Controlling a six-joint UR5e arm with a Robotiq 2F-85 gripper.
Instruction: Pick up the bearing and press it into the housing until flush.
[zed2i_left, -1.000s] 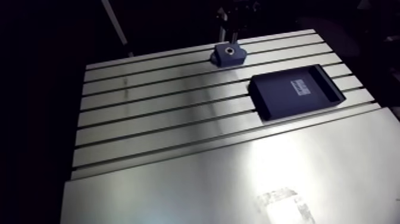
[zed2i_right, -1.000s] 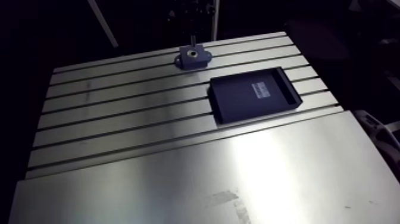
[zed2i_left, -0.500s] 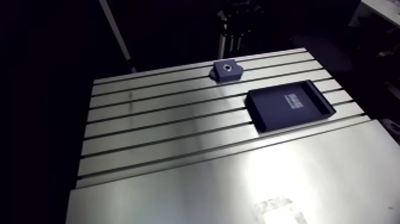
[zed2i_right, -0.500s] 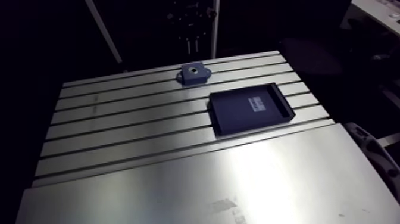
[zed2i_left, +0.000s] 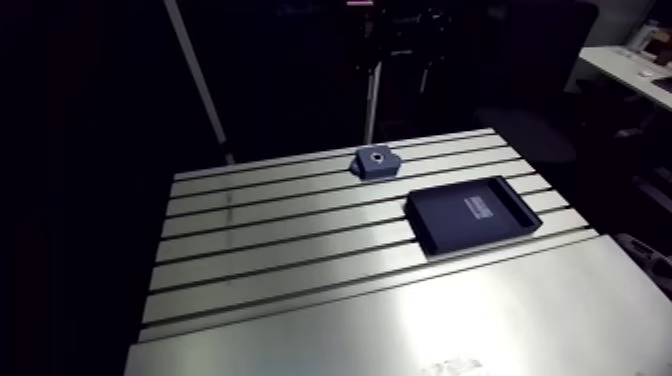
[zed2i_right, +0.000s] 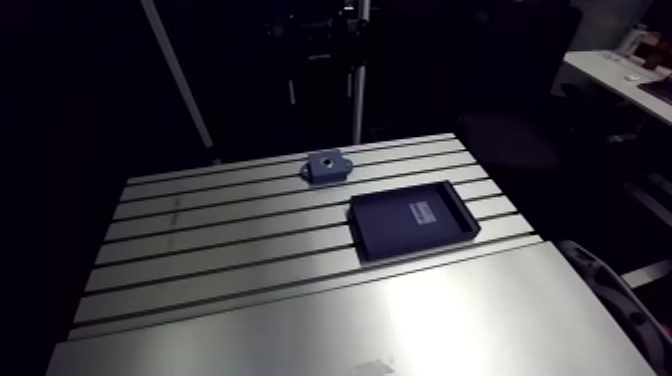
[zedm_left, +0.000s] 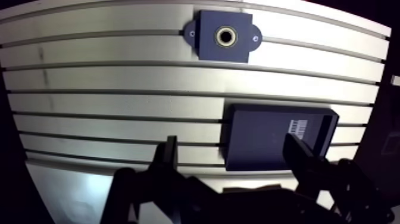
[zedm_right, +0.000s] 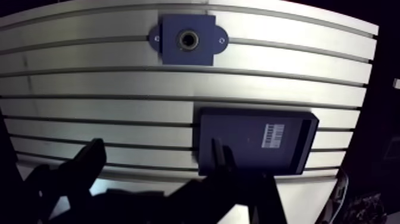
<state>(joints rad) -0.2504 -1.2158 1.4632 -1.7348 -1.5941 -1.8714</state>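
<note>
The dark blue housing (zedm_left: 208, 37) lies flat on the slotted table, near its far edge. A brass-coloured bearing ring (zedm_left: 226, 36) sits in the housing's bore; whether it is flush I cannot tell. In the wrist view my gripper (zedm_left: 232, 143) hangs high above the table, open, with nothing between its fingers. The housing lies well ahead of it. In the arm view the housing (zed2i_left: 376, 162) is small, and the gripper is lost in the dark above it.
A shallow dark tray (zedm_left: 256, 137) with a white barcode label (zedm_left: 299, 127) lies under the gripper, between its fingers in the wrist view. The slotted table (zed2i_left: 300, 240) gives way to a smooth metal plate (zed2i_left: 450, 320) at the near side.
Earlier the gripper was close above the housing. It has since lifted straight up and away and its fingers have opened. The arm camera has risen too, so the table looks smaller.
</note>
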